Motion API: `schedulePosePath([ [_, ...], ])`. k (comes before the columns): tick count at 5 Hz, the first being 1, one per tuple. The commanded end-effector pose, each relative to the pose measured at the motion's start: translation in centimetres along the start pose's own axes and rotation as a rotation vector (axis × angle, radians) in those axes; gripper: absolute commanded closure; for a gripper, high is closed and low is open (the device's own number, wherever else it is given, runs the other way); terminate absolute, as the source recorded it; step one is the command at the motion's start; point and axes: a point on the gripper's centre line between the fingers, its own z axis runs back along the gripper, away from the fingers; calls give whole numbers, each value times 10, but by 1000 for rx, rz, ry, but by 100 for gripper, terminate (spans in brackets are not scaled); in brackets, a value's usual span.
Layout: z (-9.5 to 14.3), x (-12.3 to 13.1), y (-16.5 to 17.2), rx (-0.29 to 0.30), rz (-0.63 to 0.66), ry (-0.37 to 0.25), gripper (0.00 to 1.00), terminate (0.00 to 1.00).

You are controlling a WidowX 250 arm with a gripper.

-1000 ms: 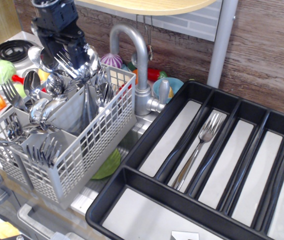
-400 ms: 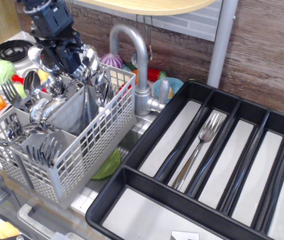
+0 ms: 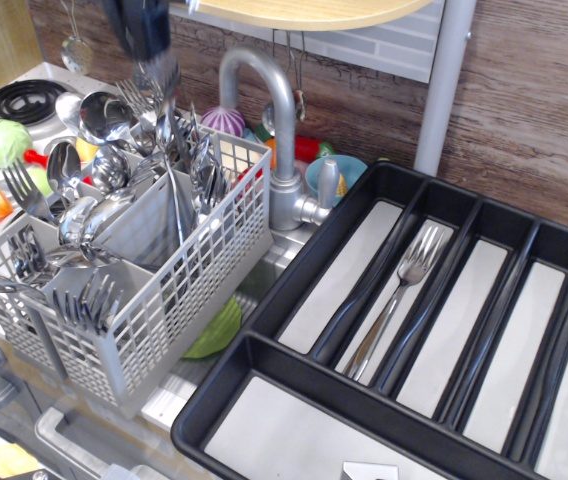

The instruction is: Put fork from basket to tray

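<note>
The dark robot gripper (image 3: pixel 154 62) hangs at the top left, above the rear of the light grey lattice-walled plastic cutlery basket (image 3: pixel 179 300); motion blur hides it, so whether the jaws are apart or together cannot be told. Directly below it, shiny steel cutlery stands upright in the rear compartment of the basket, among it a fork head with tines up (image 3: pixel 136 95), just beneath the jaws; contact between them cannot be judged. The basket's other compartments hold more steel pieces: round-bowled spoons (image 3: pixel 104 115) toward the back left, a fork standing at the far left (image 3: pixel 24 190), and forks with tines pointing up at the front corner (image 3: pixel 84 300).

To the right lies the large black plastic cutlery tray (image 3: pixel 294 275) with long parallel slots and pale grey floors. One plain steel four-tined table fork (image 3: pixel 404 285) lies flat in the second slot from the left, tines toward the back wall, handle toward the front. The remaining long slots show bare floors. Between basket and tray stands a grey curved metal tap (image 3: pixel 279 130).
</note>
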Motion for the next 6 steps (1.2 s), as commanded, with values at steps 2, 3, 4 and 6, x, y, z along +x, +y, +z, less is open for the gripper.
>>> schedulePosePath([
  [2, 109, -26, -69, 93, 197, 9, 100, 0],
  [3, 110, -33, -102, 27, 264, 43, 100, 0],
  [4, 88, -35, -139, -103, 372, 39, 100, 0],
  [6, 44, -29, -156, -294, 477, 82, 100, 0],
])
